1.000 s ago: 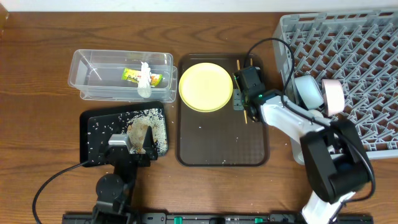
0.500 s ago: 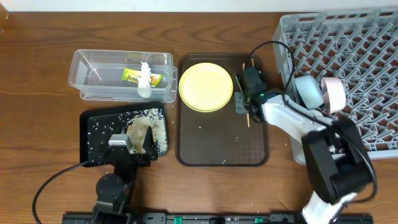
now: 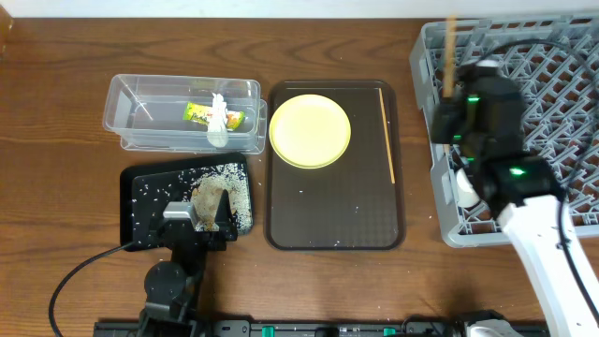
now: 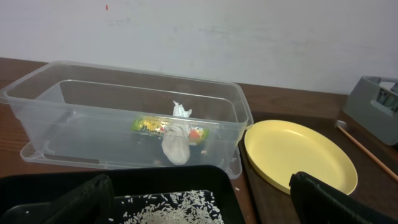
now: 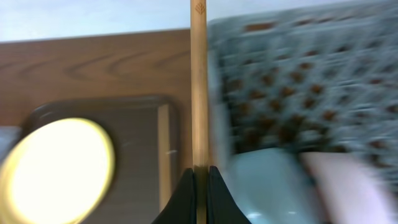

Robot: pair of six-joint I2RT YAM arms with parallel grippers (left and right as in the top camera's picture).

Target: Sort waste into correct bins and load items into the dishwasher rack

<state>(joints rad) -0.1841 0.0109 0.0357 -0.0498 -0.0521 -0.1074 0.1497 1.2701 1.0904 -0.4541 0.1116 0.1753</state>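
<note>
My right gripper (image 5: 199, 177) is shut on a wooden chopstick (image 5: 198, 81) and holds it over the left edge of the grey dishwasher rack (image 3: 543, 65); the stick shows blurred in the overhead view (image 3: 450, 56). The second chopstick (image 3: 387, 136) lies on the brown serving tray beside the yellow plate (image 3: 310, 130). A light blue bowl (image 5: 267, 186) and a pale bowl (image 5: 354, 186) stand in the rack. The clear tub (image 3: 182, 114) holds the snack wrapper (image 3: 199, 113) and tissue (image 3: 217, 124). The black tray (image 3: 140, 197) holds rice scraps (image 3: 225, 183). My left gripper (image 4: 199, 205) is open over the black tray.
The dark brown serving tray (image 3: 335, 215) lies between the bins and the rack. A white wall runs behind the table (image 4: 199, 31). A few rice grains are scattered on the serving tray.
My right gripper has lifted one chopstick off the serving tray and carried it right, over the rack's left edge. The other chopstick stays on the tray. The left arm has not moved.
</note>
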